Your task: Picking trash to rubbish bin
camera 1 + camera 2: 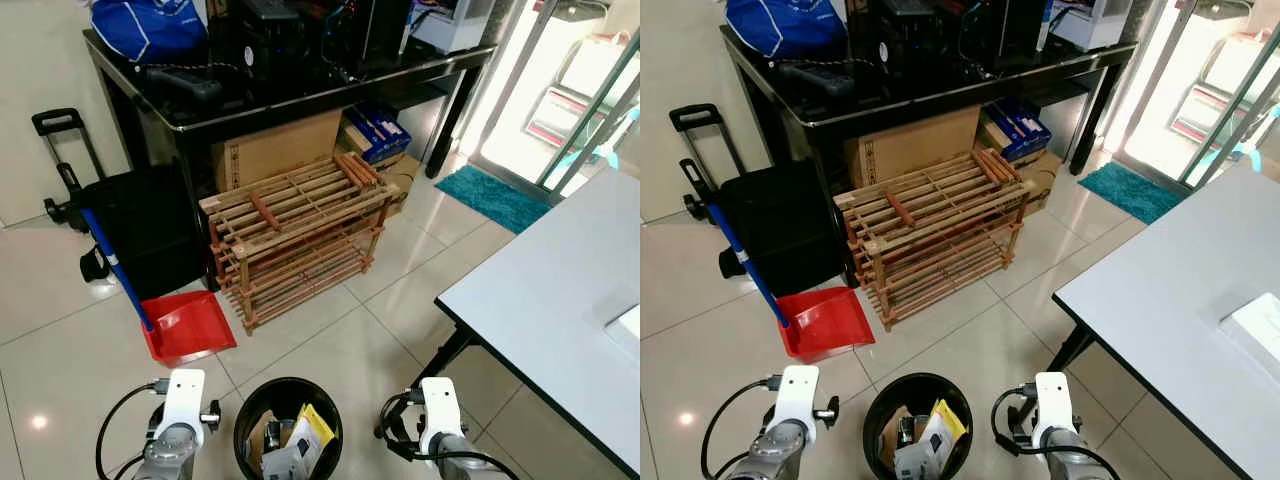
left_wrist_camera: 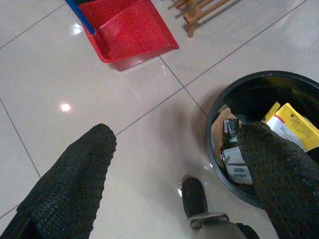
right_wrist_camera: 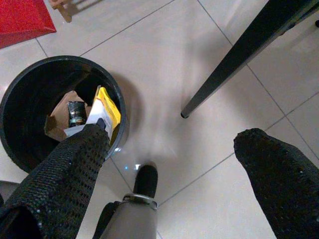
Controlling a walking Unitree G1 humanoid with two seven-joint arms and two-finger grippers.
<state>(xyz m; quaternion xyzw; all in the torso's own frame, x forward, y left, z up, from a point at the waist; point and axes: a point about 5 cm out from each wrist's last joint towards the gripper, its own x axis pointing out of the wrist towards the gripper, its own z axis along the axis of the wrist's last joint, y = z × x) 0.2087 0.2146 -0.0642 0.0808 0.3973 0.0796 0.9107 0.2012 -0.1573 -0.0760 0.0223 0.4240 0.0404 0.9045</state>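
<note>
Glossy pale floor tiles (image 1: 330, 350) carry the black rubbish bin (image 1: 288, 395), standing between the robot's arms and holding a yellow packet (image 3: 107, 112) and cardboard scraps. Left gripper (image 2: 169, 164) and right gripper (image 3: 169, 164) hang spread wide, holding nothing. Best next step is probably scanning for leftover trash near the red dustpan (image 1: 187, 325), wooden shoe rack (image 1: 295, 235) and white table (image 1: 560, 300)

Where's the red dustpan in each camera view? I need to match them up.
Left eye: dustpan left of centre, on the floor.
Right eye: same spot.
Left wrist: top, centre-left.
Right wrist: top-left corner.
Shared landmark: black bin, nearer the robot than the dustpan.
</note>
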